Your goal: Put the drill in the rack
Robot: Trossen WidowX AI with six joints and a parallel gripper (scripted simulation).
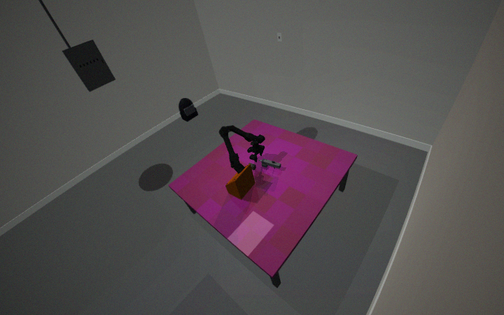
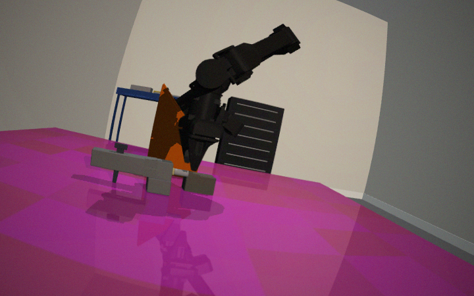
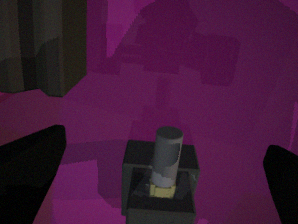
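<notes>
A grey bar-shaped holder [image 1: 271, 163] [image 2: 131, 162] [image 3: 72, 55] stands on the table; its end shows at the upper left in the wrist view. The dark key [image 2: 120, 148] passes through the bar, its head above the top and its tip below. The drill, a grey cylinder [image 2: 180, 172] [image 3: 166, 157] with a yellow band, shows over or against the small dark rack block [image 2: 199, 184] [image 3: 135, 150]; whether it rests in it I cannot tell. My gripper [image 1: 253, 158] [image 2: 191, 166] [image 3: 168, 146] is open and empty, low above the drill, fingers either side of it.
An orange wedge-shaped block [image 1: 241, 184] [image 2: 161, 128] stands near the arm base, behind the rack in the exterior view. The pink patchwork table [image 1: 304, 211] [image 2: 268, 228] carries everything. A blue bench [image 2: 137, 95] and a dark slatted panel [image 2: 251, 136] are in the background.
</notes>
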